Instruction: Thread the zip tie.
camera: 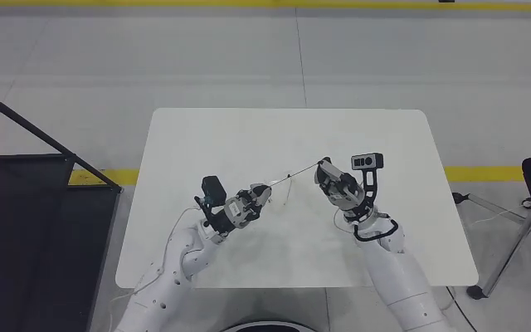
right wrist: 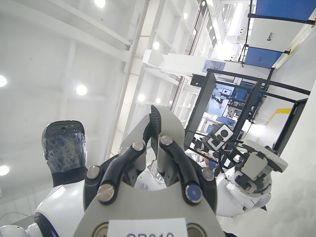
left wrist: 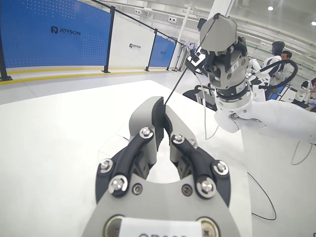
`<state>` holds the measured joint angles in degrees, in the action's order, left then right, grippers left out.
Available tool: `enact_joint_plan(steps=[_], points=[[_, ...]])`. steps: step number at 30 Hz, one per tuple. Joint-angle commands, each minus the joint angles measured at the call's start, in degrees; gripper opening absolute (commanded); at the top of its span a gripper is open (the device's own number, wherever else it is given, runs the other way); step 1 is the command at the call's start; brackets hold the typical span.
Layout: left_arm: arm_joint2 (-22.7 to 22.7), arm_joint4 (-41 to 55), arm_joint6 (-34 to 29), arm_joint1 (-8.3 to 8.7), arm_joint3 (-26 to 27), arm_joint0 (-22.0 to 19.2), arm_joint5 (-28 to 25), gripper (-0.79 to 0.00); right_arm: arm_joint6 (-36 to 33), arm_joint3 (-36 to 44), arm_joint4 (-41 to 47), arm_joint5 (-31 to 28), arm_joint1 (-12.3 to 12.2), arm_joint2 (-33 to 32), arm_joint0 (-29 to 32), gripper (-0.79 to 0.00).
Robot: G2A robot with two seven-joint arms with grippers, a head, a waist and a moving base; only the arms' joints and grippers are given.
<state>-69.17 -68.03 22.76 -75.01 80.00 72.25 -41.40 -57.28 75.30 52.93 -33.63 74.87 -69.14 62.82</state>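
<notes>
Above the worktop [camera: 373,133], the zip tie [left wrist: 181,74] stretches between the left hand [left wrist: 161,104], clamped on its left end, and the right hand [right wrist: 153,114], clamped on the other, seemingly steadying it for threading.

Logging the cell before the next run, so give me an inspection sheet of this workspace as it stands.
Surface: white table, no stains seen.
Job's things: black zip tie stretched straight in the air between both tools.
Clutter: faint see-through piece on the table below the left tool; cannot tell what.
Tools: left tool shut on one end of the zip tie; right tool shut on the other.
Cables: thin white cable hangs by the right arm; black cable loops past the table edge.
Surroundings: blue barrier panels, yellow floor line.
</notes>
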Motion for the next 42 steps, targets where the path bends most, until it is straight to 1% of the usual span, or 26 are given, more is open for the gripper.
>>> enact_joint_plan(steps=[1, 3, 4, 10, 16, 18, 22, 24, 28, 30, 42], points=[[0.1, 0.3, 0.2, 0.02, 0.1, 0.1, -0.2, -0.711, -0.1, -0.2, -1.1, 1.0, 0.0, 0.1, -0.2, -0.785], [0.2, 0.9, 0.5, 0.02, 0.2, 0.1, -0.2, -0.354, 0.1, -0.4, -2.4, 2.1, 0.0, 0.3, -0.6, -0.785], [0.2, 1.2, 0.7, 0.01, 0.3, 0.2, 0.0, 0.0, 0.2, -0.5, -3.2, 2.6, 0.0, 0.3, -0.8, -0.785], [-0.3, 3.2, 2.0, 0.02, 0.5, 0.2, 1.1, 0.0, 0.7, 0.0, -5.8, 2.4, 0.0, 0.2, -0.8, -0.785], [-3.1, 5.2, 3.0, 0.56, 0.8, 1.2, 0.1, 0.0, -0.6, 1.7, -9.3, 1.0, -0.7, -2.1, 0.2, -0.785], [-4.4, 6.6, 3.4, 0.78, 1.1, 1.8, -0.3, 0.0, -0.9, 2.8, -13.0, -0.1, -1.1, -3.4, 0.9, -0.785], [-7.0, 10.9, 3.6, 1.15, 1.8, 2.8, -1.3, 0.0, 0.8, 6.5, -22.1, -2.5, -1.9, -5.7, 3.2, -0.785], [-8.1, 13.1, 3.2, 1.3, 2.3, 3.2, -1.4, 0.0, 1.5, 8.3, -26.7, -2.4, -2.3, -6.6, 4.5, -0.785], [-10.0, 16.0, 2.6, 1.59, 3.4, 4.1, -2.3, 0.0, 5.7, 11.3, -34.7, -1.8, -2.8, -8.3, 6.7, -0.785], [-11.0, 18.0, 2.5, 1.73, 4.0, 4.7, -2.9, 0.0, 5.7, 11.3, -34.7, -1.8, -2.8, -8.3, 6.7, -0.785], [-11.0, 18.0, 2.5, 1.73, 4.0, 4.7, -2.9, 0.0, 5.9, 11.5, -34.9, -1.7, -2.8, -8.3, 6.8, -0.785]])
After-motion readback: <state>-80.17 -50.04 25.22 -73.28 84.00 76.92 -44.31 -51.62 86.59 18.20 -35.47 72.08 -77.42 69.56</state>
